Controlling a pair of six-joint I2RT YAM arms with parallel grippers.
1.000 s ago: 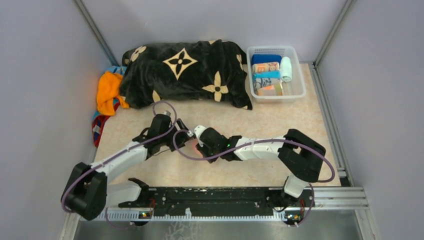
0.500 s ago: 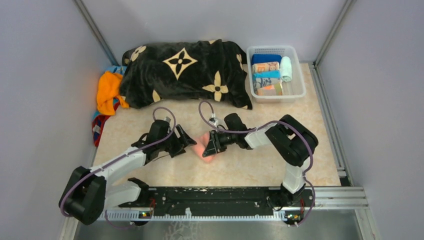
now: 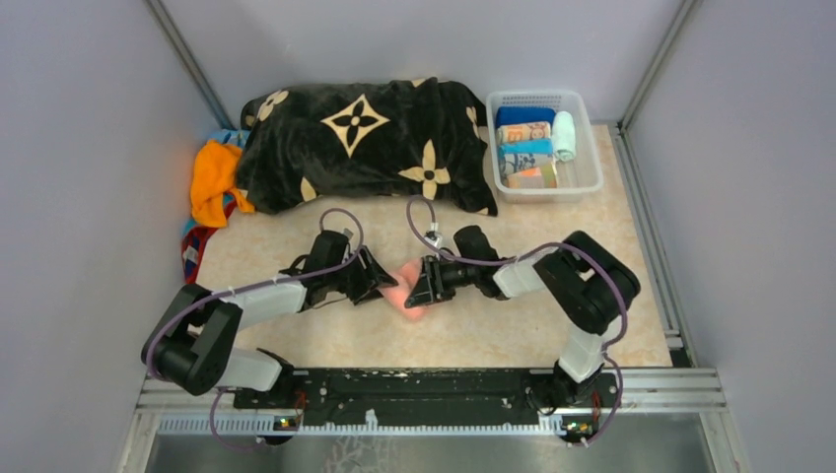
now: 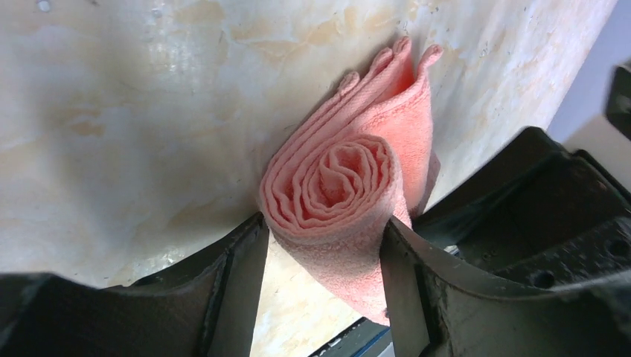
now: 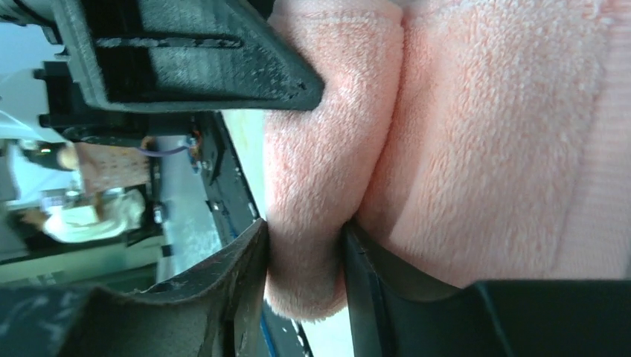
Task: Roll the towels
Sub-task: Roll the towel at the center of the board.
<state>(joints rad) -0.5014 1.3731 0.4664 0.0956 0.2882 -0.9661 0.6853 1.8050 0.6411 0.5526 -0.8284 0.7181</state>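
Top external, pink towel [image 3: 409, 304] mostly hidden, left gripper [image 4: 321, 227], right gripper [image 5: 305, 232] seemingly both pinching it

Plain grey walls [image 3: 79, 148] close the left, far and right sides. The table [image 3: 562, 212] has a beige marbled top; a metal rail [image 3: 670, 394] runs along its near edge.

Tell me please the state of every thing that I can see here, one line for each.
pink towel: partly rolled up, gripped from two sides
left gripper: closed around the roll
right gripper: pinching a fold of it
black blanket: bunched up
orange towel: unrolled, crumpled beside the black blanket
basket: filled with rolled towels
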